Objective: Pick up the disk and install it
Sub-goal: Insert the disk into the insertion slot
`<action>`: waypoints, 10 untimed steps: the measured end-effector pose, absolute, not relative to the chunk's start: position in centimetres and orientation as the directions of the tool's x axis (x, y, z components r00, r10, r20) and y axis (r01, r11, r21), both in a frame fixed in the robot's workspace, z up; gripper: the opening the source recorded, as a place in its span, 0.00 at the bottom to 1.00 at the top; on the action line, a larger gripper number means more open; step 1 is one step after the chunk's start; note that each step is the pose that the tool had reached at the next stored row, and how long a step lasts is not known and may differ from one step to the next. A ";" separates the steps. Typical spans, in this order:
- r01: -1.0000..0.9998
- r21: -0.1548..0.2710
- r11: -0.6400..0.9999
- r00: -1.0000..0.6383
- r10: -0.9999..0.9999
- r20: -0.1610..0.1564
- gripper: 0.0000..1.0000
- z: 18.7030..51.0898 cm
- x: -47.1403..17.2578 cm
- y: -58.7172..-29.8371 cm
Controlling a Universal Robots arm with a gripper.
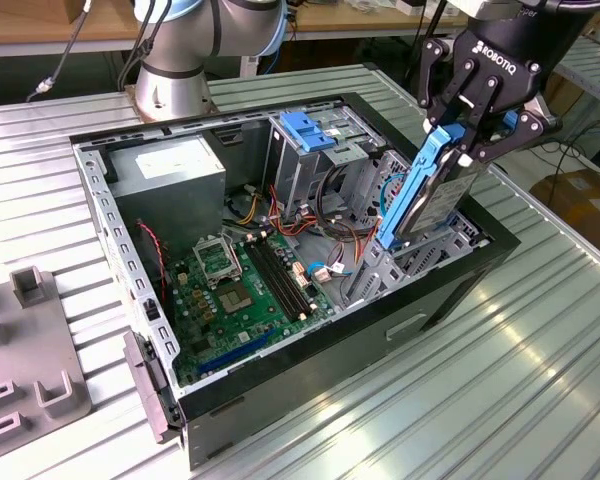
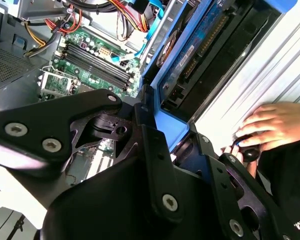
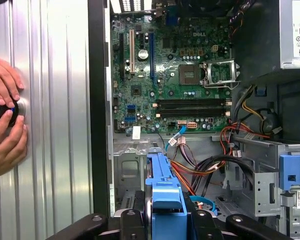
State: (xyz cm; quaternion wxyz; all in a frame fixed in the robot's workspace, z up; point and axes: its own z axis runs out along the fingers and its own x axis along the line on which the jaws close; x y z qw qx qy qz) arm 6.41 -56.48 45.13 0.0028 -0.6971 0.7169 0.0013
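The exterior view shows the black multi-link gripper clenched on the upper end of the disk, a flat rectangular silver-grey metal hard drive edged by a bright blue plastic carrier frame. The disk is off the ribbed steel table and steeply tilted. Its lower end is down inside the open black computer case, among the grey metal drive brackets at the case corner nearest the exterior view's right. Its upper end stands well above the case rim.

In both wrist views the blue end tab of the frame sits between the black fingers, so the grasp looks firm. Beyond it lie the green motherboard on the case floor and bundles of red, orange and black cables near the bay. The upright metal cage with a blue plastic top stands at the far edge of the case, apart from the disk. A person's hand rests on the table outside the case wall, fingers around a small black object.

As I judge it, the pick-up is done and the installing is partly done. The disk has entered the case at an angle but is not yet seated. It is not level with the brackets, and the gripper has not let go.
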 end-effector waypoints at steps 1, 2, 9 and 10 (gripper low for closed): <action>-1.000 -0.002 0.028 -0.028 -1.000 -0.006 0.37 45.1 6.4 -56.5; -1.000 -0.002 0.028 -0.028 -1.000 -0.006 0.37 45.1 6.4 -56.5; -1.000 -0.002 0.028 -0.028 -1.000 -0.006 0.37 45.0 7.0 -56.4; -1.000 -0.002 0.028 -0.028 -1.000 -0.006 0.37 45.0 7.0 -56.4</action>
